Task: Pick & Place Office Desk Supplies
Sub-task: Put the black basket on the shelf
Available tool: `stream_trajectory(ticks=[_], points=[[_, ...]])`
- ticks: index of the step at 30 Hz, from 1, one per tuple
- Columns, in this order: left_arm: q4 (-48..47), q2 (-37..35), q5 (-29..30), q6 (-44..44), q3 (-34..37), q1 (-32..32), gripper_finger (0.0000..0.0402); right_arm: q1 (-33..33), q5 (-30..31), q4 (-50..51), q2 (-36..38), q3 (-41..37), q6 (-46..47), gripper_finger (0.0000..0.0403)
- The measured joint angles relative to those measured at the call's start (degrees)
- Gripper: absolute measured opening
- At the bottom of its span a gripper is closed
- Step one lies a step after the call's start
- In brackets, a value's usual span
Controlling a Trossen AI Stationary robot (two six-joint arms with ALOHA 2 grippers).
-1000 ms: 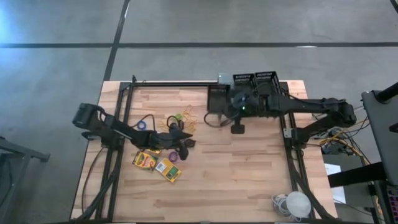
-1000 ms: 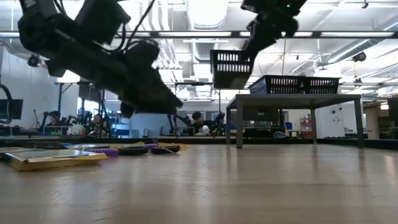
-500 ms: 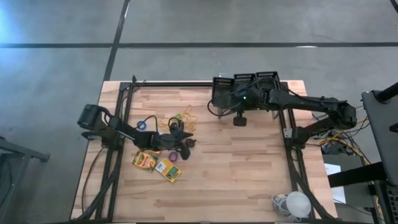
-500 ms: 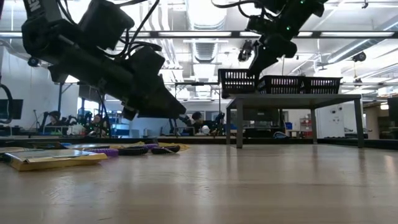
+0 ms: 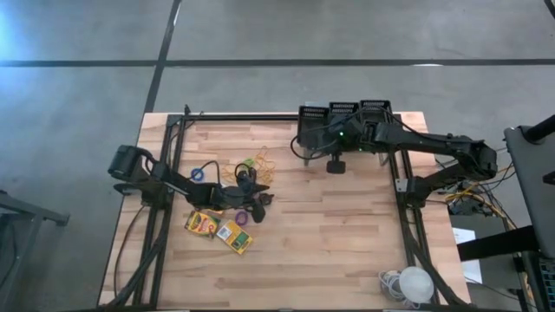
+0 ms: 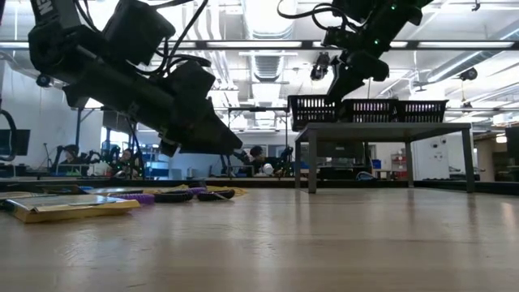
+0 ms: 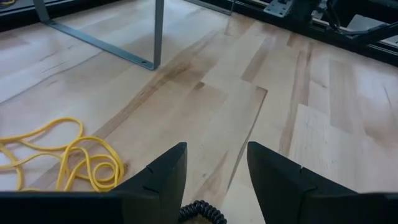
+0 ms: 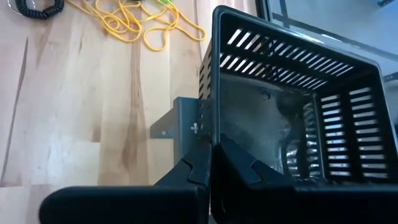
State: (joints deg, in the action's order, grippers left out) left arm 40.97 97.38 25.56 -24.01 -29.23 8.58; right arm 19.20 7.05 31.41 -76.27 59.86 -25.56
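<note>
Moved: right claw (image 5: 315,139) carries mesh bin (image 8: 292,124) back onto grey stand (image 6: 381,128), beside two other bins | fingers pinched on its wall | left claw (image 7: 214,180) apart, nearer the rings (image 5: 247,201) on tabletop (image 5: 347,234)
</note>
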Motion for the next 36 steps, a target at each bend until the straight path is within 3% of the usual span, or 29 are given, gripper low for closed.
stream_trajectory(ticks=[23,36], points=[[0.0,0.0,0.0,0.0,0.0,0.0,0.0173,0.3,2.1,4.5,0.2,0.8,-0.6,0.0017],[0.0,0.0,0.0,0.0,0.0,0.0,0.0173,0.4,5.2,4.4,0.5,0.8,-1.5,0.0111]])
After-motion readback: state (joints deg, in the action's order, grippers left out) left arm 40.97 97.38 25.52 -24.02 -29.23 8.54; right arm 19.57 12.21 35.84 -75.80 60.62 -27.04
